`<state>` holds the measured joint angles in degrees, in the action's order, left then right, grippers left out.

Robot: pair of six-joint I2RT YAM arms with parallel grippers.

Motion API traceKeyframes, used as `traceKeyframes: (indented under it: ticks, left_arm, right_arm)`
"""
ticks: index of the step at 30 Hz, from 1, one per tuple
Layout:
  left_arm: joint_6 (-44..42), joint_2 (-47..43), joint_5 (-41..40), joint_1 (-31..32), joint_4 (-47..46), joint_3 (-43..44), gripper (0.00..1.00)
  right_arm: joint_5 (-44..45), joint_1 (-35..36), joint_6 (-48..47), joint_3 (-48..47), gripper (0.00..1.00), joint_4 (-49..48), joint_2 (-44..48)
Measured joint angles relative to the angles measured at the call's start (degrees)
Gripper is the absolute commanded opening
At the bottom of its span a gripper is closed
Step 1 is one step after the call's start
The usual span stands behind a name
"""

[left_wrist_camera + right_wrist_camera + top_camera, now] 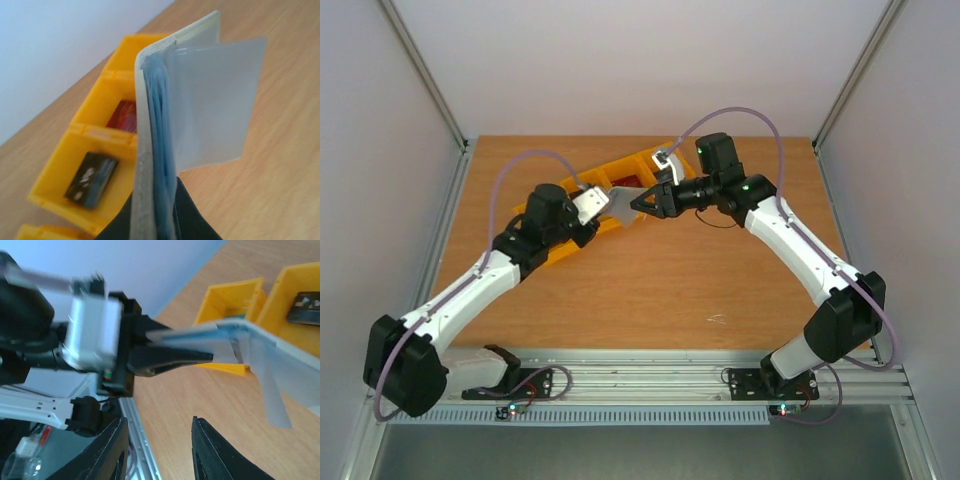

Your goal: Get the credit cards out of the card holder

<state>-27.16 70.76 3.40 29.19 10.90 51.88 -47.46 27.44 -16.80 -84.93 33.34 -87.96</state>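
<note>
My left gripper (598, 208) is shut on the card holder (618, 207) and holds it above the table beside the yellow bins. In the left wrist view the card holder (165, 150) stands edge-on, with a cream outer face, blue pockets and a pale flap hanging open. A red card (122, 116) and a dark card (92, 179) lie in separate bin compartments. My right gripper (640, 203) is open and empty, just right of the holder. In the right wrist view its fingers (107, 450) stand wide apart below the holder (250, 337). Teal and blue cards are not clearly visible.
A row of yellow bins (552, 252) runs diagonally from mid-left to the back centre of the wooden table (700, 290). The bins also show in the right wrist view (227, 295). Grey walls enclose the table on three sides.
</note>
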Motion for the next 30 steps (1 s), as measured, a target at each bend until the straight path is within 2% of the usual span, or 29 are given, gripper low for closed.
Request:
traceKeyframes:
  ticks: [3, 6, 9, 11, 17, 24, 30]
  left_arm:
    - [11.47, -1.75, 11.41, -3.52, -1.55, 0.7, 0.0]
    - [25.03, -2.12, 24.79, -7.19, -7.76, 0.7, 0.0]
    - [34.32, -2.16, 35.8, -7.96, -15.1, 0.37, 0.0]
    - [37.79, -2.54, 40.39, -7.96, -18.58, -0.24, 0.0]
    - [43.39, -4.42, 46.42, -8.28, -25.59, -3.23, 0.0]
    - [45.35, -4.46, 49.09, -8.39, -31.47, -5.31, 0.0]
    - [45.83, -4.15, 51.12, -8.63, -35.82, -5.51, 0.0]
  right_arm:
    - [-2.8, 0.44, 2.84, 2.75, 0.34, -4.28, 0.24]
    - [-3.34, 0.42, 3.63, 2.91, 0.29, -5.51, 0.24]
    - [-2.89, 0.31, 2.12, 1.55, 0.26, -3.87, 0.15]
    - [-2.56, 0.15, -0.11, -1.51, 0.27, -0.61, -0.28]
    - [-2.49, -0.04, -6.27, -8.85, 0.26, 7.13, -0.39]
    - [-2.78, 0.59, -9.86, -10.54, 0.28, 12.94, -0.81]
    - [-4.39, 1.55, -11.52, -10.58, 0.26, 12.96, -0.81]
